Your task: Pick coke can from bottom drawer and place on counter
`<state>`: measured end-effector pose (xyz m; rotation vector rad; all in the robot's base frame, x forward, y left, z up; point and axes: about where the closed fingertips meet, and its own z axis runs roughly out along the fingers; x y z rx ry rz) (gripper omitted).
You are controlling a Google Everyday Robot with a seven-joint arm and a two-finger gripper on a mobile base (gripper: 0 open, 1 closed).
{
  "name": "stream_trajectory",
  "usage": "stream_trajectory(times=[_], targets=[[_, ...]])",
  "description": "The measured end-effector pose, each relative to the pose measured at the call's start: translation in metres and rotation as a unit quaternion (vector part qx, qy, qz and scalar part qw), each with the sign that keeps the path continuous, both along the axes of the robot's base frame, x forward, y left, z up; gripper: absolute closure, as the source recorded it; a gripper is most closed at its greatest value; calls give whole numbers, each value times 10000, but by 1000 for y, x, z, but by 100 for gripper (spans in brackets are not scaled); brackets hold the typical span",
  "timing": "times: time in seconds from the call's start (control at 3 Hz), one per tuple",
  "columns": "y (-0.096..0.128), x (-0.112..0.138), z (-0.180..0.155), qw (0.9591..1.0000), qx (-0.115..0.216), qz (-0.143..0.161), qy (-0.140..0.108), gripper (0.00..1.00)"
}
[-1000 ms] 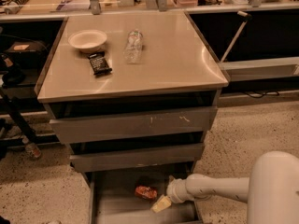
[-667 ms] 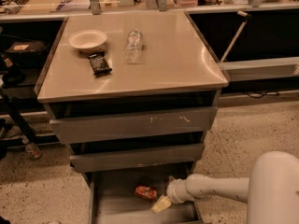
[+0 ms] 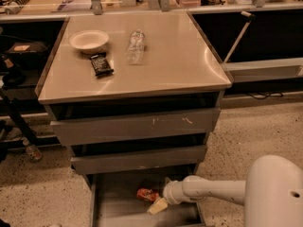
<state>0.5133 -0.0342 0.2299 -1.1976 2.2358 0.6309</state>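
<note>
Beside the end effector (image 3: 157, 205), which is fully open, the probably light, slippery red-orange metal coke can (image 3: 147, 194) is judged best gripped mid-body.

Low in the open bottom drawer (image 3: 116, 200): the gripper (image 3: 158, 205), on a white arm (image 3: 213, 190) reaching in from the right. Just up-left of the gripper, close beside it: coke can (image 3: 147, 194), lying on the drawer floor. Well above the gripper, on the counter (image 3: 180, 60): white bowl (image 3: 88, 40), black snack bar (image 3: 101, 64), clear bottle (image 3: 136, 46) on its side.
</note>
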Motion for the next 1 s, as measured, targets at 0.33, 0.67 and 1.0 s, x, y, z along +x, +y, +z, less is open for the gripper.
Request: stream_trajectory(times=[0.33, 0.67, 1.0], targets=[[29, 19, -37, 9998, 93, 156, 54, 0], [33, 18, -45, 9998, 120, 140, 64, 0], [42, 20, -67, 9999, 73, 128, 84, 0]])
